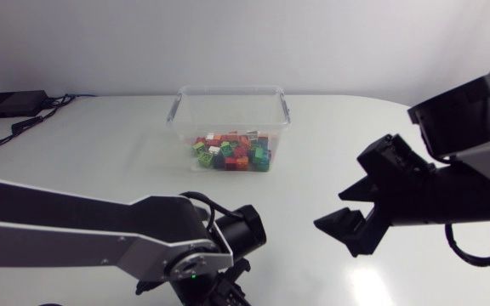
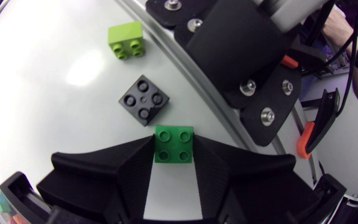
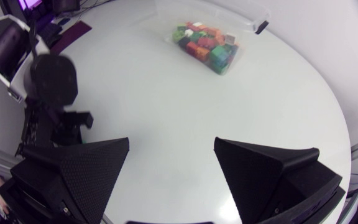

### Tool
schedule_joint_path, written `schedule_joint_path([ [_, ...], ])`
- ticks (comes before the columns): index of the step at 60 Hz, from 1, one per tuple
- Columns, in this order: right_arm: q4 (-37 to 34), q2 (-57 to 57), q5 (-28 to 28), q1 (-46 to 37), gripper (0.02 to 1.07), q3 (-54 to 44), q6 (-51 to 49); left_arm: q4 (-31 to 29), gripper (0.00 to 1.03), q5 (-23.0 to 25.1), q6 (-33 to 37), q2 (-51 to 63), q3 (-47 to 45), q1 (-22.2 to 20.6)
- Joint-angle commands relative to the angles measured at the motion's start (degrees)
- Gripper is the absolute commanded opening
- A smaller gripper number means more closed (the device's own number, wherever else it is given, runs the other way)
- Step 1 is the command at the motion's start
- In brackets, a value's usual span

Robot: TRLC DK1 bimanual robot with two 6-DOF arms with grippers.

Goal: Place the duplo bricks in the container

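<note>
— Where was the brick?

— The green duplo brick [image 2: 173, 144] sat studs up on the white tabletop [image 1: 100, 144], between the tips of my left fingers [image 2: 117, 168]. They pinched it from both sides.

— Anything else close by?

— Just ahead of it lay a black brick [image 2: 144, 101], also studs up and not touching the green one. Farther ahead lay a lime brick [image 2: 126, 40], apart from both.

— And the container?

— The clear container [image 1: 181, 106] stood at the far middle of the tabletop, well apart from my left arm [image 1: 100, 229], which came in low along the near edge. A heap of coloured bricks [image 1: 232, 151] already lay on its floor: red, orange, green, blue and white, as far as I could tell.

— What about your other side?

— My right fingers [image 3: 73, 168] were spread wide with nothing between them, hanging above bare tabletop right of the middle. From there the container showed well ahead of them, across the white surface.
</note>
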Motion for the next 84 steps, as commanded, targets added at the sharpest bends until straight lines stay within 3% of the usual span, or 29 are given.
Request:
schedule_joint_path([
  [1, -0.66, 1.03, -0.15, 2.24, 1.00, -2.22, -3.11, -0.55, 0.05, -0.91, -0.14, -0.53, -0.20, 2.56],
  [25, -1.18, 10.35, -0.23, 21.05, 1.00, -9.34, -8.21, 0.50, 0.05, 3.05, -5.33, -3.26, 6.04, 15.83],
  [51, -0.39, 20.54, -1.73, 28.52, 1.00, -9.16, -16.20, 2.43, 0.05, 5.25, -14.56, -8.53, 11.31, 22.78],
  [62, -0.66, 23.00, -1.55, 28.78, 1.00, -8.37, -24.55, 2.52, 0.05, 5.33, -17.81, -10.38, 12.98, 24.27],
  [76, -0.39, 25.99, 3.11, 29.13, 1.00, -7.23, -36.86, 2.61, 0.05, 5.33, -20.45, -12.66, 13.68, 27.17],
  [84, 0.22, 25.38, 6.27, 32.65, 1.00, -5.82, -38.53, 2.70, 0.05, 5.33, -21.41, -15.56, 14.39, 30.34],
])
